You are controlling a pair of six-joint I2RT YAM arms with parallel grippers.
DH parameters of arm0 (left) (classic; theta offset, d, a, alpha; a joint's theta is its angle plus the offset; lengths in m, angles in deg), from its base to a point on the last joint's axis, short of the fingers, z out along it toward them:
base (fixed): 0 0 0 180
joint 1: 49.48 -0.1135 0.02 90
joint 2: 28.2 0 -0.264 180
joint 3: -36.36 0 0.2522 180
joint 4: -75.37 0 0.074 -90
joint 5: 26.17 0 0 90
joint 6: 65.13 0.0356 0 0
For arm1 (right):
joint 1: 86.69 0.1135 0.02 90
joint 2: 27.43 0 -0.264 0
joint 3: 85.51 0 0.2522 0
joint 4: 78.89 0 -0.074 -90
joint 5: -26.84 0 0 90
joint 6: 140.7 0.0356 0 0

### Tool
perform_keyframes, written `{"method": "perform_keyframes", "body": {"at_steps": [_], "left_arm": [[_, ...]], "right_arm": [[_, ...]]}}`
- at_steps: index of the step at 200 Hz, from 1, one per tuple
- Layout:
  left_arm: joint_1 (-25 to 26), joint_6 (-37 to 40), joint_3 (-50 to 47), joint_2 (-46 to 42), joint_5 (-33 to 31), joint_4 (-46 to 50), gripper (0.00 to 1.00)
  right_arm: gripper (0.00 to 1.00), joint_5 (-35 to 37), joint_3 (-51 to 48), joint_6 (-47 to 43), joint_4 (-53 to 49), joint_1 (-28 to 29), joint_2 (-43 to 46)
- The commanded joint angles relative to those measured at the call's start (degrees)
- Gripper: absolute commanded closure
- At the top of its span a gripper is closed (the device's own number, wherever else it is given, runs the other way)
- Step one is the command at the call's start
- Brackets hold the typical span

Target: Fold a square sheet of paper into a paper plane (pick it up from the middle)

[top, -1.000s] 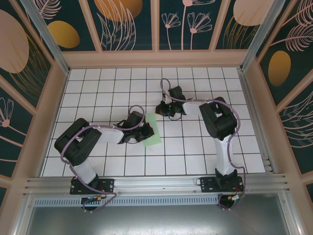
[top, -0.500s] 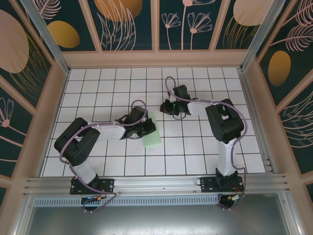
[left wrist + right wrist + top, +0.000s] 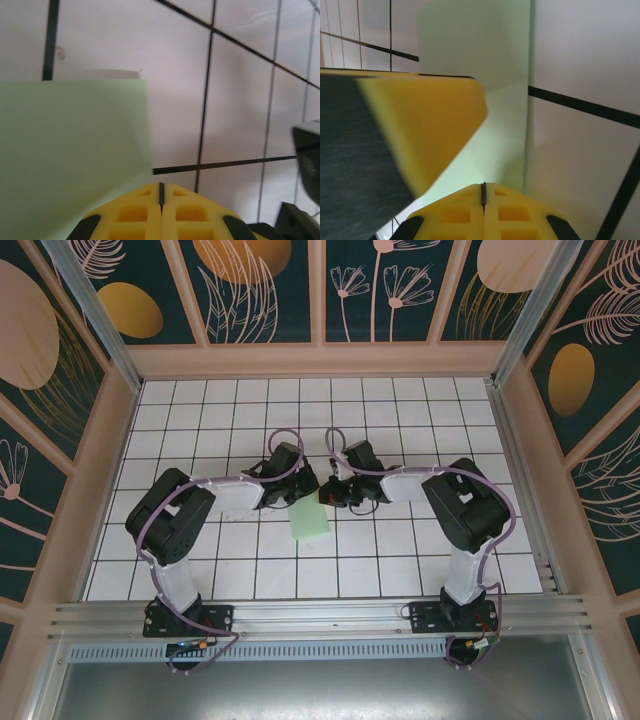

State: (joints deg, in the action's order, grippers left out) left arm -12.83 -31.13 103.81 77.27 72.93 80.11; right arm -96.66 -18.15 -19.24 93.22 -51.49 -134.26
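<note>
Nearest the arm bases, the paper (image 3: 311, 524) lies flat on the table (image 3: 400, 562) about midway between the two arms. It reads as an oblong narrower than a square, so we judge that it is doubled over once, though no view shows a crease plainly. At the sheet's far end the two tools meet almost nose to nose. The left gripper (image 3: 302, 496) comes in from the left with its yellow fingertips pressed together. On its wrist camera the sheet's corner lies just beside and left of those tips, and nothing shows between them. The right gripper (image 3: 327, 497) comes in from the right, its tips likewise together, and its wrist camera shows the green sheet running away ahead of them. We cannot tell whether either tool bears down on the paper or merely hangs just above it. In our judgement the step in hand is an early one, setting or flattening a fold at the far end, with the dart's nose not yet formed. The next move calls for one tool to pin the sheet while the other parts its tips, takes a far corner and turns it in towards the centre line without dragging the sheet askew.
</note>
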Motion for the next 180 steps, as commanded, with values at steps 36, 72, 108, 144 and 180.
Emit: {"method": "perform_keyframes", "body": {"at_steps": [36,72,108,144,180], "left_arm": [[-0.8,-0.7,-1.0,2.2,-2.2,0.7,1.00],[-0.8,-1.3,-2.1,2.8,-3.2,1.5,1.00],[-0.8,-1.9,-3.3,3.6,-3.7,2.1,1.00],[-0.8,-2.2,-3.6,4.3,-3.5,1.8,1.00],[-0.8,-2.1,-3.2,4.7,-3.0,1.5,1.00]], "right_arm": [[1.00,1.7,1.2,0.2,-0.1,0.7,-2.7],[1.00,1.8,0.7,-0.4,-1.7,1.3,-2.5],[1.00,1.5,-2.5,-1.5,-4.4,1.9,0.5],[1.00,1.3,-8.1,-0.6,-5.1,3.1,4.6],[1.00,1.9,-13.3,2.7,-3.5,4.8,7.9]]}}
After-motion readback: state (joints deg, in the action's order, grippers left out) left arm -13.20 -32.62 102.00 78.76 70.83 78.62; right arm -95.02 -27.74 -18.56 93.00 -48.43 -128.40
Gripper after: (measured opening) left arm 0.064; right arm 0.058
